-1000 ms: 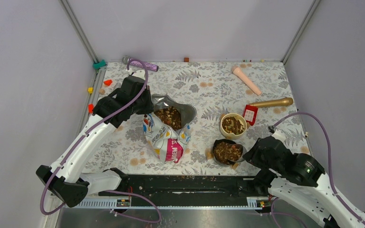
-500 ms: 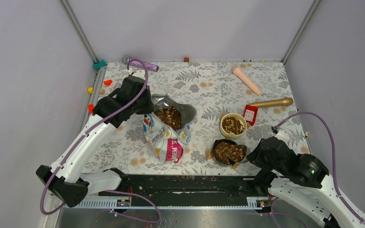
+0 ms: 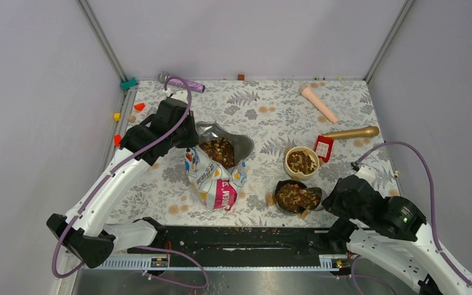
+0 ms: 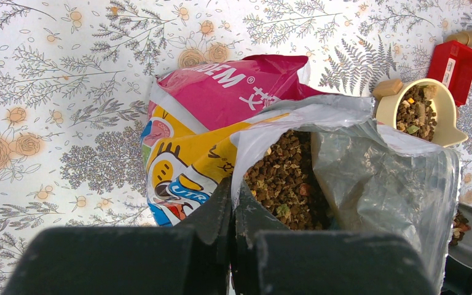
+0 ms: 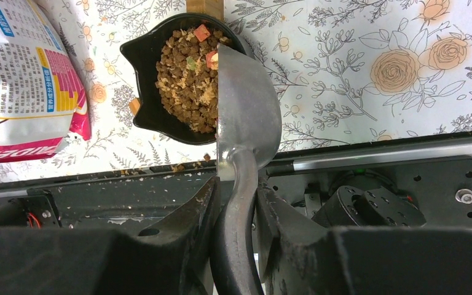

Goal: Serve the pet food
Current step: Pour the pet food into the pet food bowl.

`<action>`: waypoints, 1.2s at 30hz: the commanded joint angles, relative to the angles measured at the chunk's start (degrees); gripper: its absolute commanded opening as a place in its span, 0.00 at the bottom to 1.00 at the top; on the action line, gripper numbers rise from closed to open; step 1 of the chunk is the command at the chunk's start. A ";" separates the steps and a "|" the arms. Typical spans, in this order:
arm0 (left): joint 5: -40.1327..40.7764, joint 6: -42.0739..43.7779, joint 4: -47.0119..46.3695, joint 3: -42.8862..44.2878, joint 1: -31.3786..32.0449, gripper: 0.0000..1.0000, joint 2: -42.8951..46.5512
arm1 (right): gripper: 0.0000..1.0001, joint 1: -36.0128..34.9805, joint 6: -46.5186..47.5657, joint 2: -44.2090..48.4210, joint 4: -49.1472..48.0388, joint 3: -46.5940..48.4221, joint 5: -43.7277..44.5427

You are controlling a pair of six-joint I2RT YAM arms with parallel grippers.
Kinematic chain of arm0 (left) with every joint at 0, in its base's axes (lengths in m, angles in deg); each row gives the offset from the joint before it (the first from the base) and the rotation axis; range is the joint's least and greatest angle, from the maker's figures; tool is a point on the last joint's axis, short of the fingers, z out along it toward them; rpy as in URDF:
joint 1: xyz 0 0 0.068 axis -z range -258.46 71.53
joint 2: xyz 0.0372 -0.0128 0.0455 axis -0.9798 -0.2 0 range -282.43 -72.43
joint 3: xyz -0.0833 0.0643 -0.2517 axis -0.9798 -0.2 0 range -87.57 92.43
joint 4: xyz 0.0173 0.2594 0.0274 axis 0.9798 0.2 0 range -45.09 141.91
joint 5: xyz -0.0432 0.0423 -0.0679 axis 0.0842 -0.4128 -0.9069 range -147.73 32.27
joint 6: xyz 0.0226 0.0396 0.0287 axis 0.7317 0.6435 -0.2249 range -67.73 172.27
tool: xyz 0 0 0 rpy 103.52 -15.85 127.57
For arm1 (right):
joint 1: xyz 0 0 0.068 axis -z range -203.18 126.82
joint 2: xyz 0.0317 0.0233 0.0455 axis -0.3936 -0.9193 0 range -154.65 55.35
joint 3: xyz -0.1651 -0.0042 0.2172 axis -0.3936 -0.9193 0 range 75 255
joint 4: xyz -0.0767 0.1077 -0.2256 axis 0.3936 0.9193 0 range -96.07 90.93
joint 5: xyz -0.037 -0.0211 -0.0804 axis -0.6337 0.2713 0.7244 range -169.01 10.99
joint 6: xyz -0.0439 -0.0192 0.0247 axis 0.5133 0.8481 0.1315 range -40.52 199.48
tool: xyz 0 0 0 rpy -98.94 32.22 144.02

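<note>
The open pet food bag (image 3: pixel 218 178) lies mid-table, with kibble (image 3: pixel 217 150) showing in its mouth. My left gripper (image 3: pixel 187 136) is shut on the bag's white rim (image 4: pixel 246 153), at the left of the opening (image 4: pixel 286 181). A black bowl (image 3: pixel 295 196) heaped with kibble sits near the front. A cream bowl (image 3: pixel 301 161) with kibble stands behind it. My right gripper (image 5: pixel 236 187) is shut on the handle of a metal scoop (image 5: pixel 246 117). The scoop is turned on its side over the black bowl's (image 5: pixel 144 67) right rim, against the kibble heap (image 5: pixel 187 80).
A red box (image 3: pixel 323 148), a gold cylinder (image 3: pixel 350 132) and a pink cone (image 3: pixel 318 103) lie at the back right. A purple tube (image 3: pixel 181 82) and small coloured blocks (image 3: pixel 139 106) are at the back left. Loose kibble lies on the black rail (image 3: pixel 239 230).
My right arm has moved slightly to the right, with the scoop still at the black bowl's right rim. The left arm and bag have not moved.
</note>
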 commanded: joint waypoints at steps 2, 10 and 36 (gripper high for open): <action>0.45 0.91 -1.20 0.43 -0.28 0.00 -0.52 | 0.00 -0.28 2.90 -1.89 -2.22 2.34 0.08; 0.45 0.91 -1.21 0.44 -0.24 0.00 -0.45 | 0.00 -0.28 5.83 -4.56 -5.34 2.86 -2.92; 0.85 0.97 -1.24 0.47 -0.24 0.00 -0.18 | 0.00 -0.27 9.41 -8.69 3.16 9.90 1.59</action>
